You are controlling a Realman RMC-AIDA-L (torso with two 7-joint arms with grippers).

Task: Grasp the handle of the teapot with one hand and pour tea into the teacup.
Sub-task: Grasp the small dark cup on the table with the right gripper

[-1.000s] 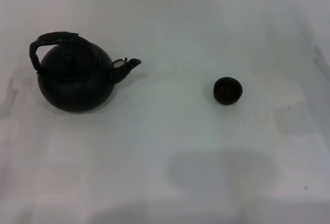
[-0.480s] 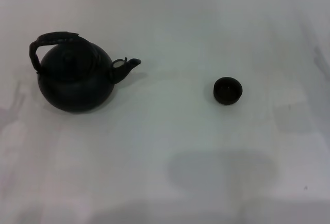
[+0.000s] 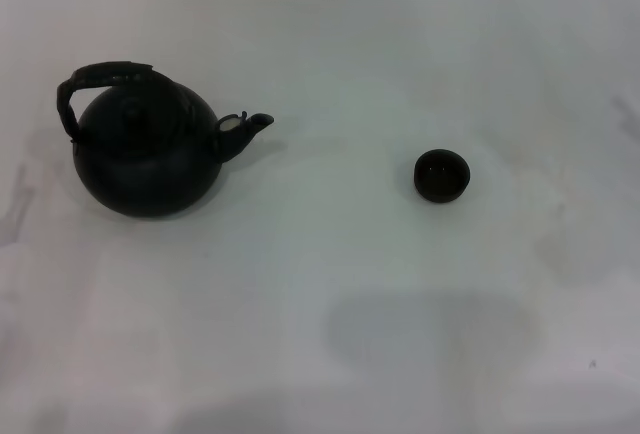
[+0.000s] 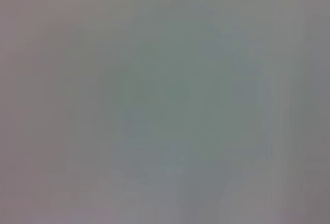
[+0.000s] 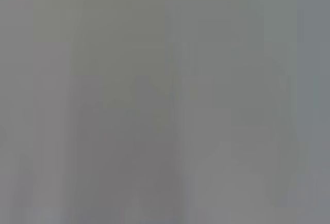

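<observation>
The round matte-black teapot (image 3: 147, 159) stands upright on the white table (image 3: 340, 64) at the left in the head view. Its short spout (image 3: 245, 128) points right, toward the teacup. Its dark arched handle (image 3: 95, 84) loops over the knobbed lid. The tiny black teacup (image 3: 441, 175) stands upright to the right of centre, well apart from the teapot. Neither gripper nor arm shows in the head view. Both wrist views show only a blank grey surface.
A soft grey shadow (image 3: 430, 332) lies on the table near its front, below the teacup. Faint shadows fall at the left edge (image 3: 20, 204) and the right side (image 3: 575, 244) of the table.
The teapot and teacup have not moved. The faint shadows at the table's left and right sides have shifted slightly.
</observation>
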